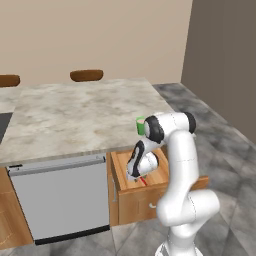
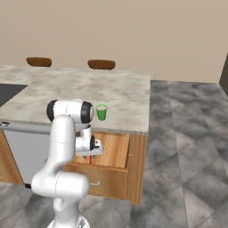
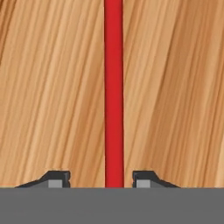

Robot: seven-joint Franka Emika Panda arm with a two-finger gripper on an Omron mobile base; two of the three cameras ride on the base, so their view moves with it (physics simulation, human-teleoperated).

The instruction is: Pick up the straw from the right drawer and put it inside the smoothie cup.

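The red straw point(image 3: 113, 87) lies flat on the wooden floor of the open right drawer point(image 1: 150, 197); a short red bit of the straw point(image 1: 143, 181) pokes out beneath the hand. My gripper point(image 3: 101, 178) is down inside the drawer and straddles the straw, one fingertip on each side with a narrow gap left to the straw, so it stands open around it. The right base view shows the gripper point(image 2: 91, 153) low over the drawer point(image 2: 116, 151). The green smoothie cup point(image 1: 140, 126) point(image 2: 101, 112) stands upright on the counter edge just behind the drawer.
A grey dishwasher panel point(image 1: 60, 200) with a long handle sits left of the drawer. The marble counter point(image 1: 75, 120) spreads behind it, with two brown stools point(image 1: 86, 75) at its far side. A dark cooktop point(image 2: 9, 91) lies at the far left. Tiled floor point(image 2: 187, 147) opens to the right.
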